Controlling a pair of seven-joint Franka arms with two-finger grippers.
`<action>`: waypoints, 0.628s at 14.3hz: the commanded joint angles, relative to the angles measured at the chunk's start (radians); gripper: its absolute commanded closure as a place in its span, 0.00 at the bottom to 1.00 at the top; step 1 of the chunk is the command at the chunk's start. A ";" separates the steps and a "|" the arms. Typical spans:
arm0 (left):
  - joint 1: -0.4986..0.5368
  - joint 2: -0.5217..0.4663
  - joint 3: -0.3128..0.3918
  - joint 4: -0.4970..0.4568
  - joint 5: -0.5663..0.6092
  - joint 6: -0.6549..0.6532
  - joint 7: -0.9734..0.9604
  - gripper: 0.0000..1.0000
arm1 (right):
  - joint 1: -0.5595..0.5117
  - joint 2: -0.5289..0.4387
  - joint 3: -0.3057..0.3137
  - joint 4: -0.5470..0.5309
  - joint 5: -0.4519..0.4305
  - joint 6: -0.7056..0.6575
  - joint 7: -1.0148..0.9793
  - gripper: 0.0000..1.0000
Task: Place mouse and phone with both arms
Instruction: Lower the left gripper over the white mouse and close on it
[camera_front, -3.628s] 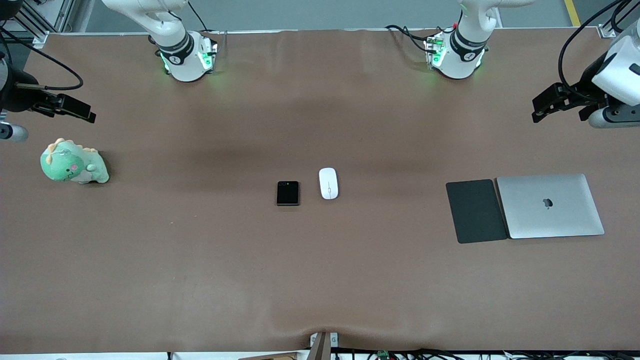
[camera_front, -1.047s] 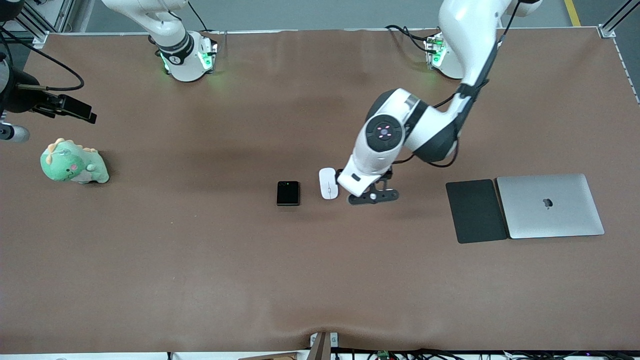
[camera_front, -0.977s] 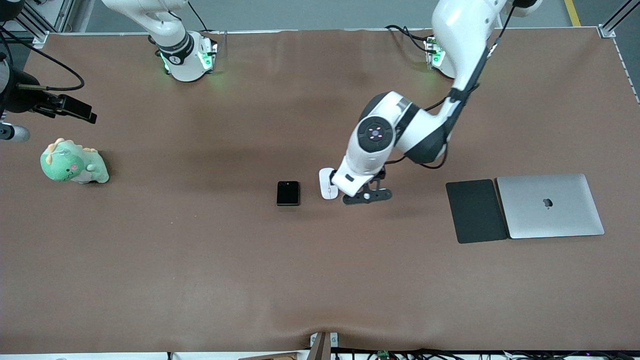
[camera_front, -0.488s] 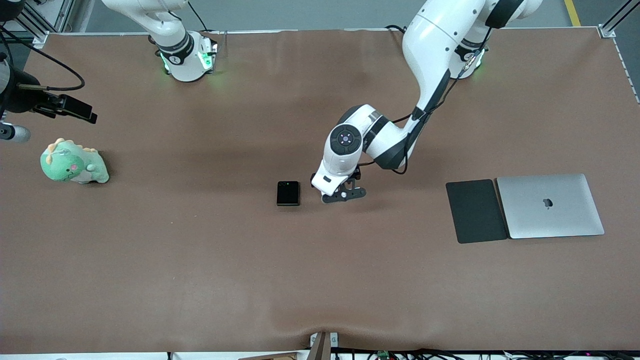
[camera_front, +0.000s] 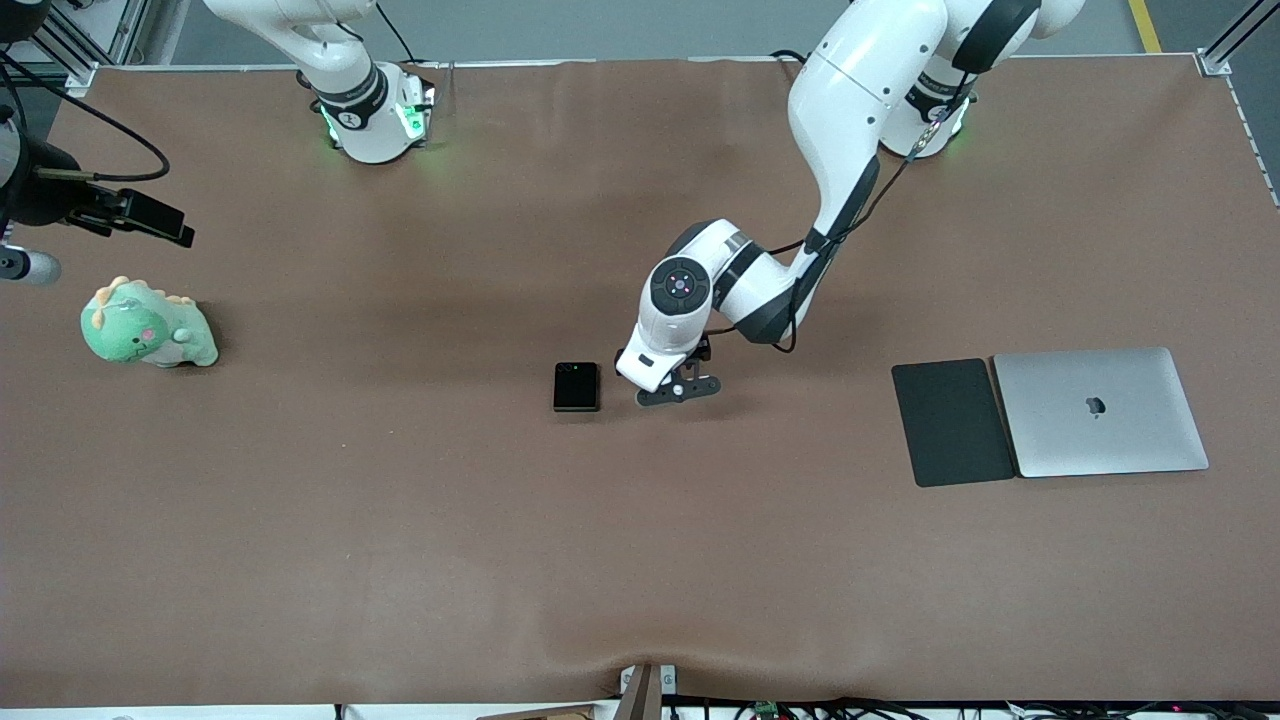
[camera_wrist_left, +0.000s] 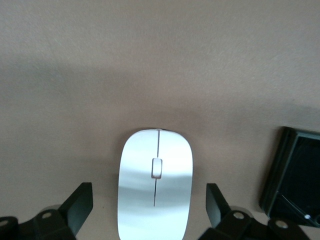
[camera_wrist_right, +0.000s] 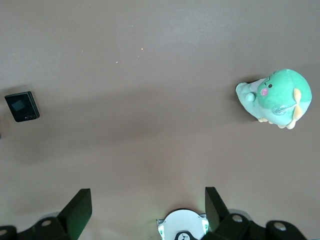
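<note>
1. Mid-frame in the front view we see the left gripper (camera_front: 668, 388) low over the mouse (camera_wrist_left: 155, 184), jaws spread wide on either flank, touching nothing.
2. The phone (camera_front: 576, 386) lies flat on the worktop (camera_front: 400, 520), just beside the mouse.
3. Right gripper (camera_wrist_right: 145, 212) waits high at the frame's upper left edge, jaws open and empty, near the green plush (camera_front: 147, 325).

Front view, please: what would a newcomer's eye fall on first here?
The left arm, bent down mid-table, its open left pincer straddling the white mouse beside the black phone. Next, the green plush dinosaur at the right arm's end, and the silver laptop at the left arm's end.
</note>
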 joint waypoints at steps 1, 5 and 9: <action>-0.012 0.025 0.005 0.020 0.022 0.030 -0.031 0.00 | -0.012 -0.011 0.010 0.003 0.003 0.004 -0.015 0.00; -0.012 0.030 0.005 0.019 0.024 0.030 -0.031 0.12 | -0.023 0.012 0.010 0.036 0.005 0.004 -0.130 0.00; -0.010 0.030 0.005 0.017 0.024 0.030 -0.028 0.38 | -0.004 0.068 0.015 0.082 -0.006 0.005 -0.132 0.00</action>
